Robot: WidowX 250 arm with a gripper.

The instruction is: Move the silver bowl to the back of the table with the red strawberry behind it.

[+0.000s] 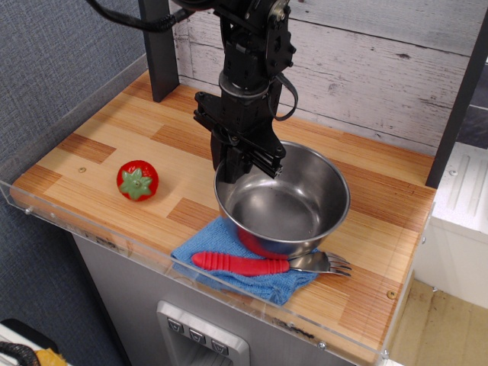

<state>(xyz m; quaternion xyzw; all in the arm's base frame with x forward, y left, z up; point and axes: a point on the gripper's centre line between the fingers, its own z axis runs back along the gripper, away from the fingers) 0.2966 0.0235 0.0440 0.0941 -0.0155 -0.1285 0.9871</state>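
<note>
The silver bowl [284, 203] is shiny and deep. It rests on the wooden table [114, 145], in the near right part. My gripper [238, 164] is shut on the bowl's left rim, one finger inside and one outside. The red strawberry [137, 180] with its green leaf cap lies on the table at the front left, well clear of the bowl and the gripper.
A blue cloth [252, 268] lies at the front edge under the bowl, with a red-handled metal fork [259, 264] on it. A dark post [160, 53] stands at the back left and another [461, 99] at the right. A plank wall [366, 61] closes the back.
</note>
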